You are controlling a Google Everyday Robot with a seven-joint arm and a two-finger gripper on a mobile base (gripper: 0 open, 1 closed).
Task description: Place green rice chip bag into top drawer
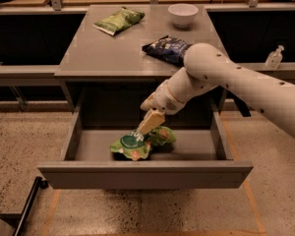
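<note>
at the centre of the frame, inside the open top drawer [137,175], the green rice chip bag [137,145] sits crumpled, low in the drawer. the gripper [149,126] comes down from the right onto the bag's top; i cannot tell whether it clamps the bag. a dark blue bag [166,49], an olive-green bag [119,20] and a white bowl [182,14] sit on the grey table [108,53] above.
</note>
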